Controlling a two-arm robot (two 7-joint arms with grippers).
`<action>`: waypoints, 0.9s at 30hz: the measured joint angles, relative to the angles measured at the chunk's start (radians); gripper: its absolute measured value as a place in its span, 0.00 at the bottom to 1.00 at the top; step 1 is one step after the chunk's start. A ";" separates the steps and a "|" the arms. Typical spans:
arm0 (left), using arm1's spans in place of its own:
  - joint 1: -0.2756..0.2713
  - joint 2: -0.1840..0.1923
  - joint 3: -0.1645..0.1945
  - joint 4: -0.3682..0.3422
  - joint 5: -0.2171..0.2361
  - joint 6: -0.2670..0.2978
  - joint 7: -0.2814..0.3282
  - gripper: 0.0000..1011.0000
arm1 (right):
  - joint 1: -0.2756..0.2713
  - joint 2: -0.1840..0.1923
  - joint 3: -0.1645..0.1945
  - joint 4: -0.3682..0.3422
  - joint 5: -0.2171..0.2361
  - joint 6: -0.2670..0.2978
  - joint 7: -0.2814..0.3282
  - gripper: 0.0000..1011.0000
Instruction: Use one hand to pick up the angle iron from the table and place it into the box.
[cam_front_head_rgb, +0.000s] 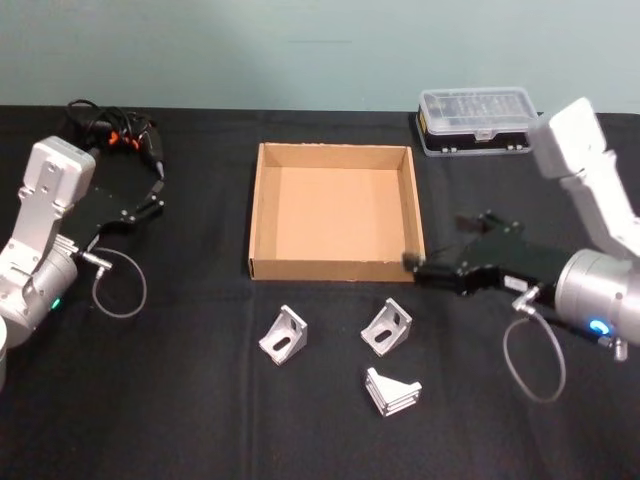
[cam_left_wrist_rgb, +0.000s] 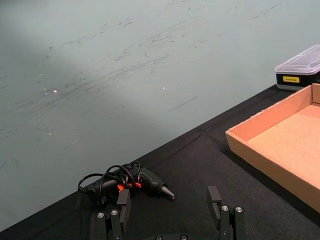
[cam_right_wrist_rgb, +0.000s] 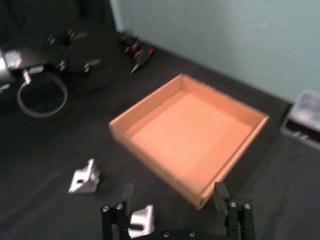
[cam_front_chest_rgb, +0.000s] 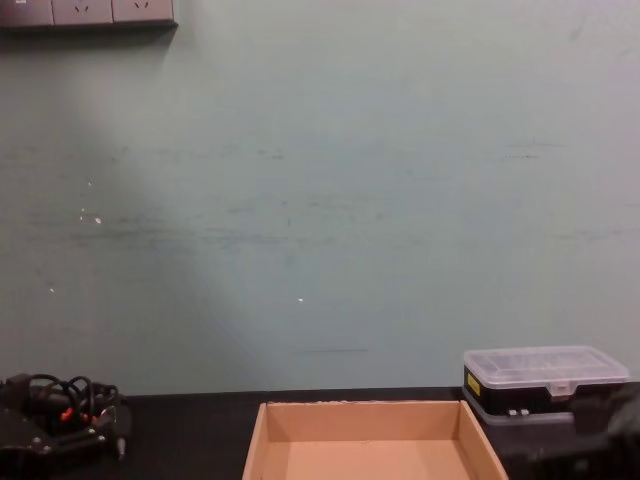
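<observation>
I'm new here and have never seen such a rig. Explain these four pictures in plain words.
This is a two-armed robot at a black table. One picture looks down from its head, one forward from its chest, one comes from each wrist. On the table lie three angle irons, an empty cardboard box, a plastic case and a corded tool. The right gripper is open by the box's near right corner; the left gripper is open at the left, near the tool. Neither holds anything.

Clear-lidded black case (cam_front_head_rgb: 474, 120), corded black tool (cam_front_head_rgb: 122, 135), teal wall (cam_front_head_rgb: 300, 50)
</observation>
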 joint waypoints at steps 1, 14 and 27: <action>0.000 0.000 0.000 0.000 0.000 0.000 0.000 0.99 | 0.003 0.002 -0.008 0.000 0.001 0.009 0.002 0.99; 0.000 0.000 0.000 0.000 0.000 0.000 0.000 0.99 | 0.020 0.023 -0.071 0.034 0.034 0.062 0.024 0.99; 0.000 0.000 0.000 0.000 0.000 0.000 0.000 0.99 | 0.046 0.022 -0.118 0.082 0.073 0.079 0.033 0.99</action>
